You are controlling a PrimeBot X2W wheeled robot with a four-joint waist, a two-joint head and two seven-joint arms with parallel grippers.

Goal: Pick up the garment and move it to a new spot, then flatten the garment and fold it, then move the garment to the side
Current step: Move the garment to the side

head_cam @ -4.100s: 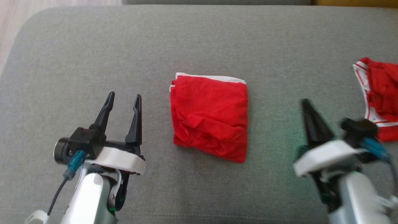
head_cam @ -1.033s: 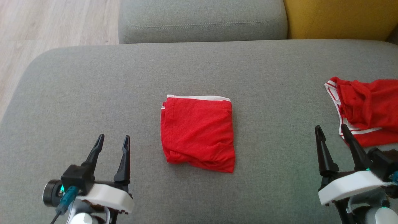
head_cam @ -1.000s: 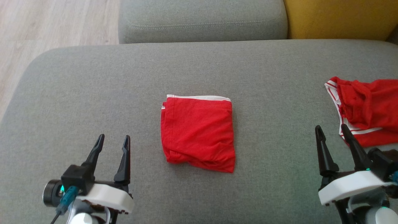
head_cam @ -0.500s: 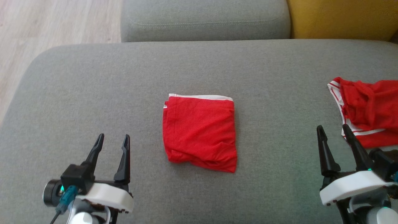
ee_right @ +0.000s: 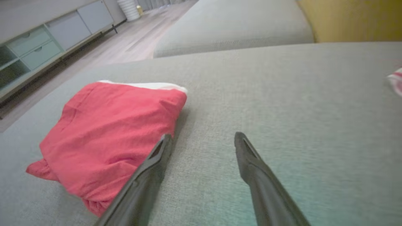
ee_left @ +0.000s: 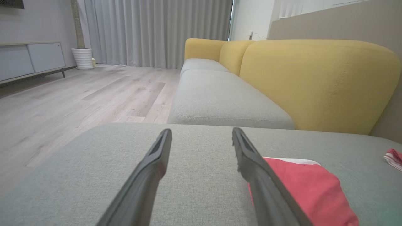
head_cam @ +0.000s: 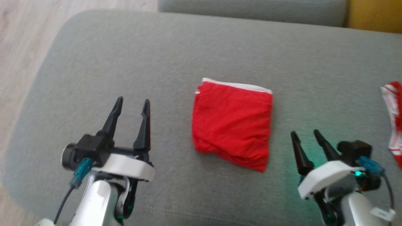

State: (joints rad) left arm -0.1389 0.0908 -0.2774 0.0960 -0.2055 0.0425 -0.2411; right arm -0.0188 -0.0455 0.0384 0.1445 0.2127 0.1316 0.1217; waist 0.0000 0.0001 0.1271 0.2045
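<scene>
The red garment (head_cam: 232, 122) lies folded in the middle of the grey cushion (head_cam: 125, 56), between my left tool (head_cam: 133, 100) and right tool (head_cam: 304, 132). Both are open, empty and clear of it. Folding looks done to me, and moving it aside remains. That needs a pinch through every layer at one edge.

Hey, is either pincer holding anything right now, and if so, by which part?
Nothing is held. The left pincer and right pincer are both open and empty, flanking the folded red garment.
</scene>
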